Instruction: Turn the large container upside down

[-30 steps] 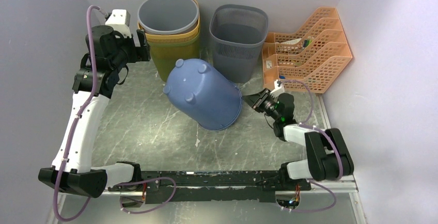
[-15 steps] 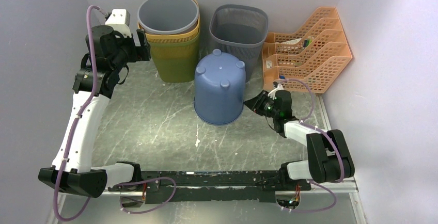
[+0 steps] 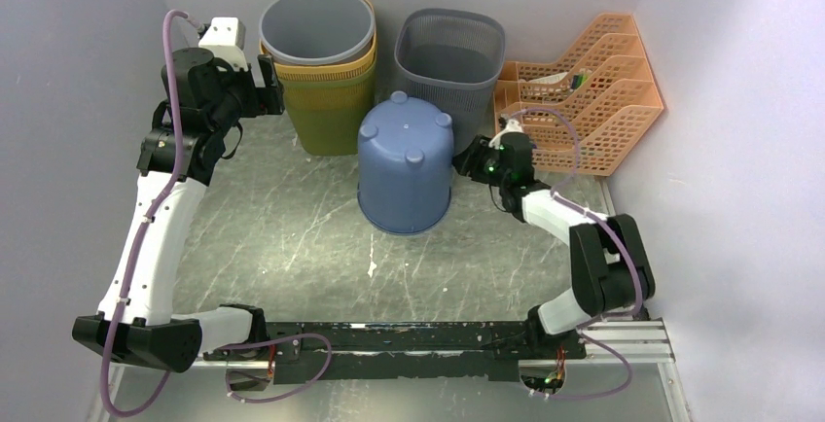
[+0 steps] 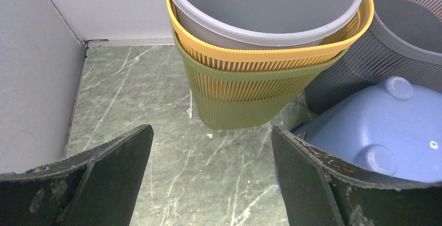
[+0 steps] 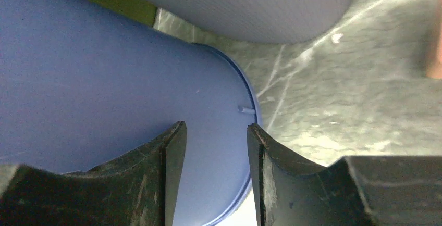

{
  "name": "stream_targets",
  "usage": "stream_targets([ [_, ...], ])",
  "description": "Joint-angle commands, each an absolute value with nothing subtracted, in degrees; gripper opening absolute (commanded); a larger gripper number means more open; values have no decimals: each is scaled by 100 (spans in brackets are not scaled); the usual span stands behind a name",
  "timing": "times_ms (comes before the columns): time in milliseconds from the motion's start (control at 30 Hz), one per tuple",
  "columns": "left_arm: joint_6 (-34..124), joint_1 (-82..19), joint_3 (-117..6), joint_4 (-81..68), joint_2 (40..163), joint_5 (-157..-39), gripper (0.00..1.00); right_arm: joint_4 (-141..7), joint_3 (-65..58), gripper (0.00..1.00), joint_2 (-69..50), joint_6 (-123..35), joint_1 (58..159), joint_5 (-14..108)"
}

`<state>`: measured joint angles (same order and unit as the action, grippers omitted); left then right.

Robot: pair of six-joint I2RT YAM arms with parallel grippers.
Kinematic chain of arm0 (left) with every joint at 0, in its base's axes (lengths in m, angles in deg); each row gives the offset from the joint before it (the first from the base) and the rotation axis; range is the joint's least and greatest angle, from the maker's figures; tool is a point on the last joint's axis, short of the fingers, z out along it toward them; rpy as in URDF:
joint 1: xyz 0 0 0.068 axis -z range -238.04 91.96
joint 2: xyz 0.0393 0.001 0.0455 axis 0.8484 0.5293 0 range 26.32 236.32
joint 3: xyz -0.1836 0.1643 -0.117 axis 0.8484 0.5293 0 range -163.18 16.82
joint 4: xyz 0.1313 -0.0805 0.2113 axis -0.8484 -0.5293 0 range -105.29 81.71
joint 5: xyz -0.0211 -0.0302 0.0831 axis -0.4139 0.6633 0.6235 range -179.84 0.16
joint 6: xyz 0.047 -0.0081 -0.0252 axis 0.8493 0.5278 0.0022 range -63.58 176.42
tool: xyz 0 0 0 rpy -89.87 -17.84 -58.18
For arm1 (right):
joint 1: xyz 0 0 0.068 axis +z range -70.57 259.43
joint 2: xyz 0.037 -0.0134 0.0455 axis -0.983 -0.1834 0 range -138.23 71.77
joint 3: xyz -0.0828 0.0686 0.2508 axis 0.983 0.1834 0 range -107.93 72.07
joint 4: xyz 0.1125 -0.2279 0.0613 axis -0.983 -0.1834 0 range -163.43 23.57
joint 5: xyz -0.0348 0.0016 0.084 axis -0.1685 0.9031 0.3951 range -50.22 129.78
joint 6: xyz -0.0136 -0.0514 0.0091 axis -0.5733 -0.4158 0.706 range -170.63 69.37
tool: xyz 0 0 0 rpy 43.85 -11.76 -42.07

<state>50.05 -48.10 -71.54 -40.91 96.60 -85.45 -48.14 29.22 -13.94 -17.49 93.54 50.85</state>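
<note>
Blue bin (image 3: 406, 164) — the large container: stands upside down mid-table, rim on the table (image 3: 282, 237), base uppermost with four round feet showing. It sits just near of the green bin (image 3: 331, 121) and the mesh bin (image 3: 448, 62); whether it touches either cannot be told. Right claw (image 3: 474, 161): low at the blue bin's right side, pointing left at its wall. Jaws partly apart with nothing between them — the wrist view shows the blue wall and rim through the gap, and the fingers (image 5: 156, 184) are bare; contact with the wall cannot be told. Left claw (image 3: 270, 91): raised at far left beside the stacked bins, well apart from the blue bin. Jaws spread wide, holding nothing, with the table and the green bin showing between them. Stack, far centre-left: grey bin (image 3: 316, 23) nested in a yellow bin (image 3: 362, 60), that one nested in the green bin, all upright with mouths up. Mesh bin: dark grey, upright, just right of the stack at the far side. File rack (image 3: 584, 96): orange, stepped tiers, far right corner, small items in its slots too small to tell. Table: dark green marbled top with pale veins.
</note>
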Motion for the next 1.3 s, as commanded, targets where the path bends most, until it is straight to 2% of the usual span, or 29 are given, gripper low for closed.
stream_targets([
  [0, 5094, -4776, -7264, -3994, 9468, -8636, 95, -5124, 2550, 47, -1770, -2012, 10149, 4573],
  [200, 5068, -4776, -7282, -3964, 9395, -8693, 95, -4975, 1795, 47, -2443, -1841, 11750, 4291],
  [367, 5082, -4776, -7201, -3965, 9387, -8752, 95, -4895, 885, 47, -3198, -1690, 12668, 4461],
  [467, 5164, -4776, -7169, -3967, 9346, -8654, 95, -5132, 649, 47, -3263, -1833, 12972, 4305],
  [667, 5221, -4776, -7187, -3961, 9363, -8540, 95, -6186, 428, 47, -2294, -2727, 13046, 3370],
  [767, 5144, -4776, -7146, -3873, 9419, -8617, 95, -7088, -256, 48, -1962, -3767, 13039, 2892],
  [800, 5104, -4776, -7124, -3828, 9432, -8653, 95, -7543, -582, 52, -1938, -4071, 13032, 2723],
  [867, 5023, -4776, -7065, -3696, 9442, -8777, 95, -8068, -1263, 59, -1966, -4500, 13030, 2367],
  [1100, 4930, -4776, -6835, -3472, 9444, -8898, 95, -8536, -2768, 69, -2363, -5496, 12819, 1464],
  [1267, 4969, -4776, -6809, -3492, 9384, -8942, 95, -9589, -4184, 69, -3223, -5512, 11939, 2235],
])
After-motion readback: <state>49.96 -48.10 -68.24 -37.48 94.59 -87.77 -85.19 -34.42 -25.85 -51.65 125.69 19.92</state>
